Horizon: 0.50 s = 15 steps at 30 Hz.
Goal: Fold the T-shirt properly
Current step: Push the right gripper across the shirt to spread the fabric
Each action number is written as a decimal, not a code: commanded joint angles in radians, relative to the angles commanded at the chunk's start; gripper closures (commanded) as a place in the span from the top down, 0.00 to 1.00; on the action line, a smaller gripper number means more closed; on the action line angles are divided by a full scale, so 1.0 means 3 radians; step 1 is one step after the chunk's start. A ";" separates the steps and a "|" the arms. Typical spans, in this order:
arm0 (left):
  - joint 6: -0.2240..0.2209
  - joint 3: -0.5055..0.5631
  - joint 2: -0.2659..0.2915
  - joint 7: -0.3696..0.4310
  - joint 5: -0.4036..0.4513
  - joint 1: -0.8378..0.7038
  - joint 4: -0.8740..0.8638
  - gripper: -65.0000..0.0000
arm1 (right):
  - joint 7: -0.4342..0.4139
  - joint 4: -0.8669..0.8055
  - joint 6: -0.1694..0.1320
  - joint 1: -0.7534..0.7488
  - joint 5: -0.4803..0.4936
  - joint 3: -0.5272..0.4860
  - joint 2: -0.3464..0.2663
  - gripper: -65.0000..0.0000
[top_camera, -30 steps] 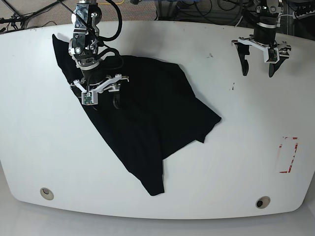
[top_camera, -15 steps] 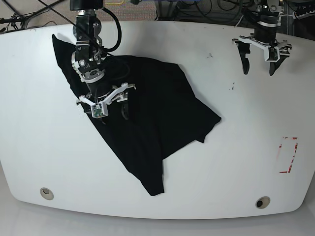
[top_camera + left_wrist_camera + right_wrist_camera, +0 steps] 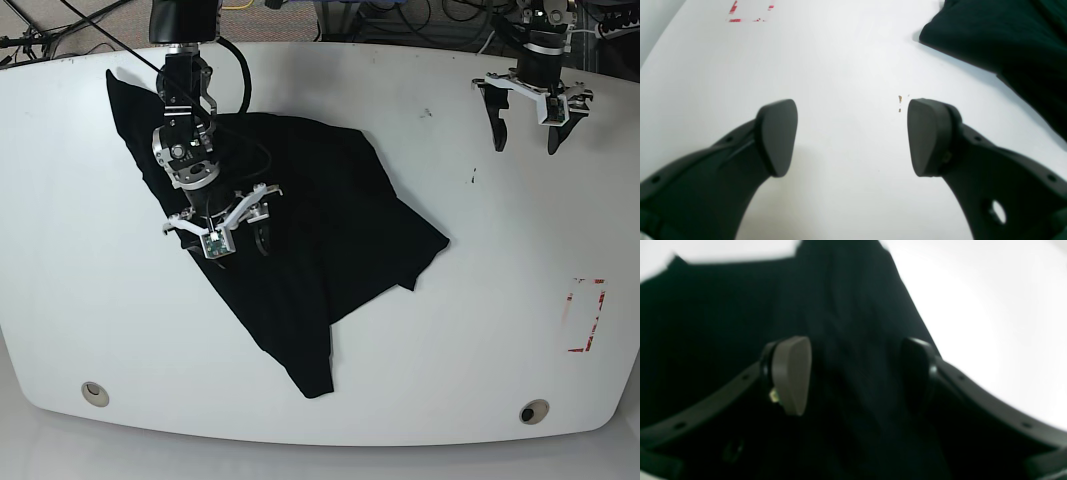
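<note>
T-shirt (image 3: 330, 230): matte black fabric, rumpled, irregular outline

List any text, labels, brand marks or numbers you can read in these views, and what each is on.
None readable.
T-shirt: plain black, no print or label showing.
Table: only a red tape outline, no writing, plus small dark specks.
Left gripper and right gripper: no markings visible; the small green board on the right wrist is too small to read.
</note>
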State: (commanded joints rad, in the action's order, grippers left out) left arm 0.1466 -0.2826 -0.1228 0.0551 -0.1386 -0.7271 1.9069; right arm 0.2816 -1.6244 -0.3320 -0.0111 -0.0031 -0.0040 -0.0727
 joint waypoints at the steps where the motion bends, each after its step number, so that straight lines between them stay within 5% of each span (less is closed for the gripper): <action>1: -0.0007 0.0000 -0.0003 0.0011 0.0006 0.0007 -0.0007 0.73 | 0.0058 -0.0042 0.0005 -0.0016 0.0153 -0.0103 -0.0025 0.63; 6: -0.0019 -0.0001 -0.0008 0.0030 0.0014 0.0016 -0.0016 0.74 | 0.0206 -0.0052 0.0017 0.0028 0.0494 -0.0249 -0.0092 0.63; 15: -0.0042 -0.0006 -0.0013 0.0054 0.0008 0.0047 -0.0030 0.74 | 0.0098 0.0397 -0.0056 0.0189 0.0509 -0.0069 -0.0209 0.62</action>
State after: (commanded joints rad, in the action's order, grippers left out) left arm 0.1340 -0.2845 -0.1267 0.0711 -0.1362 -0.7130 1.8979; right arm 0.3110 -1.5054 -0.3488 0.0456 0.1497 -0.0246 -0.1354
